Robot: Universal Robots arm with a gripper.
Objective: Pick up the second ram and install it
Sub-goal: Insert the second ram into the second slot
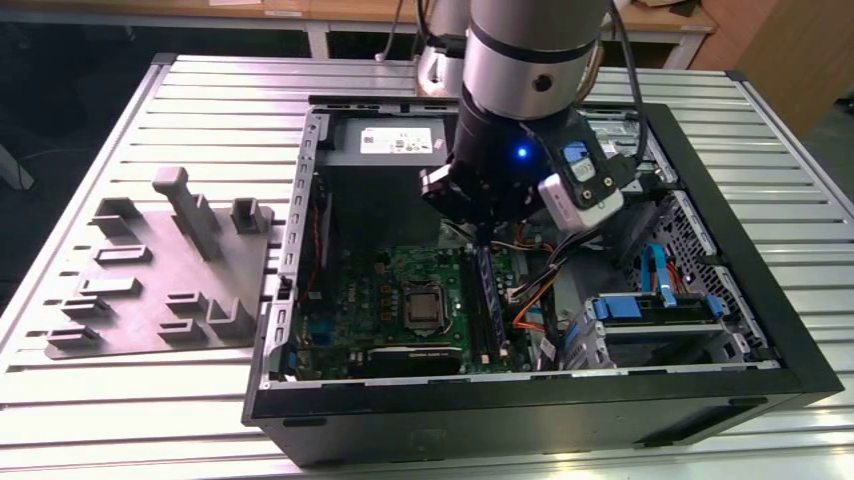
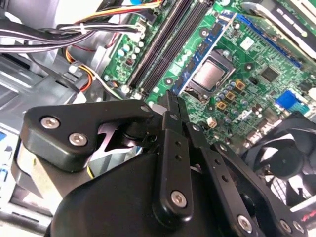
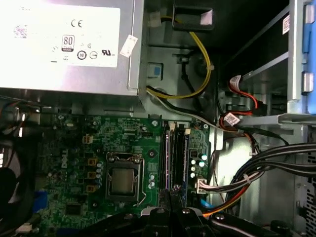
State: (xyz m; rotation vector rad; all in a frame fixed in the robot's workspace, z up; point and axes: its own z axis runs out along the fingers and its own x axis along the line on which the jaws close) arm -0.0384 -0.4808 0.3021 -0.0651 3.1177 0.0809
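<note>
Exterior view: the closed gripper (image 1: 478, 238) hangs inside the computer case (image 1: 790, 372), over the motherboard (image 1: 380, 290).

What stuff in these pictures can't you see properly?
- The second ram: held or seated, I cannot tell. It shows below the gripper in the exterior view, and at the fingertips in the second wrist view.
- The motherboard: part is hidden behind the gripper in the second wrist view.
- The fan: cut off by the edge of the second wrist view.
- The power supply label: small print too tiny, first wrist view.
</note>
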